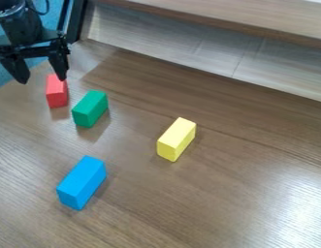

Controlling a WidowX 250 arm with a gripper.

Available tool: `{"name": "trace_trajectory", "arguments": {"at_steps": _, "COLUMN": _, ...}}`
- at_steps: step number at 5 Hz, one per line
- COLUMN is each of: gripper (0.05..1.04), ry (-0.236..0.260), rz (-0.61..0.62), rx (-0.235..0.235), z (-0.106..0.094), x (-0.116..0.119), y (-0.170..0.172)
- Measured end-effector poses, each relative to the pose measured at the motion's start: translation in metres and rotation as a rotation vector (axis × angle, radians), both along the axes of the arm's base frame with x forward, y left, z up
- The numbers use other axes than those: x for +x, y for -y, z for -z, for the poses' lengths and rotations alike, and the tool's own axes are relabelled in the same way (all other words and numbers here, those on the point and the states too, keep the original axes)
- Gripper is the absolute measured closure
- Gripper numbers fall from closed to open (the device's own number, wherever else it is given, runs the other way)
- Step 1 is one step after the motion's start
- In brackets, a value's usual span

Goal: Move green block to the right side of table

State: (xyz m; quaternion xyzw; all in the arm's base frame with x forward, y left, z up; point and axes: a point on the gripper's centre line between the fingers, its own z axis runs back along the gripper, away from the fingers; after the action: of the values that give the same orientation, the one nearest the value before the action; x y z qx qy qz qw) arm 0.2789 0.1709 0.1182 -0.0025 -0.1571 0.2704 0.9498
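Fingers spread apart, my gripper point(40, 80) hangs downward at the upper left, perhaps just above the red block point(57, 92); the green block point(90, 108) lies to that one's right.

This looks like a robotics lab: a black two-fingered claw point(42, 81) hangs over a brown wood-grain table point(214, 208), with a rectangular red block point(57, 93) and green block point(89, 109) near it, a rectangular blue block point(82, 182) and yellow block point(176, 139) farther off.
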Motion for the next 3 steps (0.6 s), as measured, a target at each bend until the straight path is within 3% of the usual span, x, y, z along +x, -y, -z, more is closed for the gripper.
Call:
{"name": "trace_trajectory", "arguments": {"at_steps": 1, "gripper": 0.084, "ry": -0.021, "rz": -0.003, "rx": -0.018, "z": 0.009, "x": 0.0, "y": 0.0}}
{"name": "trace_trajectory", "arguments": {"at_steps": 3, "gripper": 0.083, "ry": -0.042, "rz": 0.003, "rx": -0.049, "z": 0.027, "x": 0.024, "y": 0.006}}
